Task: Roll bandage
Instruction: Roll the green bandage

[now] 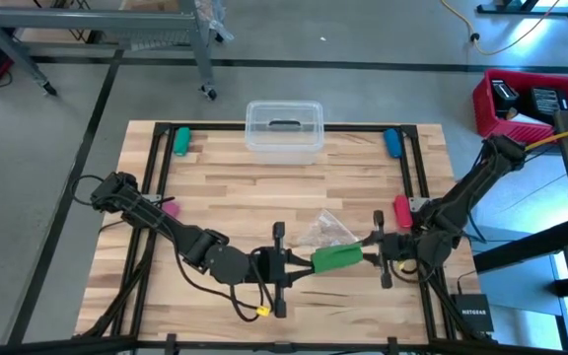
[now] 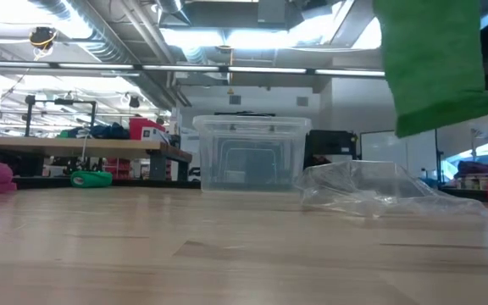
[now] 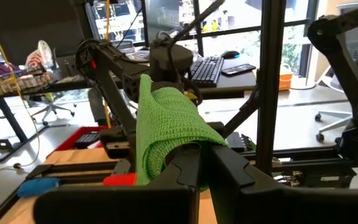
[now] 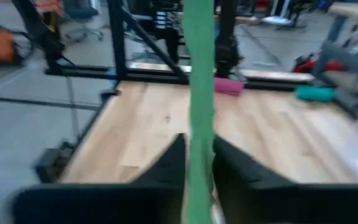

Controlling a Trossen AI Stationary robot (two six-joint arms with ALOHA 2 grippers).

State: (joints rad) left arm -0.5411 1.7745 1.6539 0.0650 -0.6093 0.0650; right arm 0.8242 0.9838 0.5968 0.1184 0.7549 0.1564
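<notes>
The bandage (image 1: 337,257) is stretched in the air between the two end effectors over the near middle of the table (image 1: 264,187), clear of the wood; in the low view its green fabric (image 2: 435,63) hangs at the upper right with table surface showing under it. The left end effector (image 1: 299,264) is clenched on one end, where the left wrist view shows the woven strip (image 3: 169,134) draped over and pinched between its dark fingers (image 3: 225,165). The right end effector (image 1: 373,248) is closed on the other end; in the right wrist view the strip (image 4: 199,106) runs straight up from between its two fingers (image 4: 169,165). Just behind the bandage, lying on the table, is a crumpled clear plastic bag (image 1: 328,231), close under the span and between the two end effectors. Farther back, at the far edge, stands a clear lidded plastic box (image 1: 284,128). A green roll (image 1: 181,142) lies at the far left corner and a blue roll (image 1: 392,143) at the far right corner. A pink roll (image 1: 171,208) lies beside the left arm, and a red roll (image 1: 400,209) beside the right arm. A red crate (image 1: 521,104) stands on the floor beyond the table's right side.
</notes>
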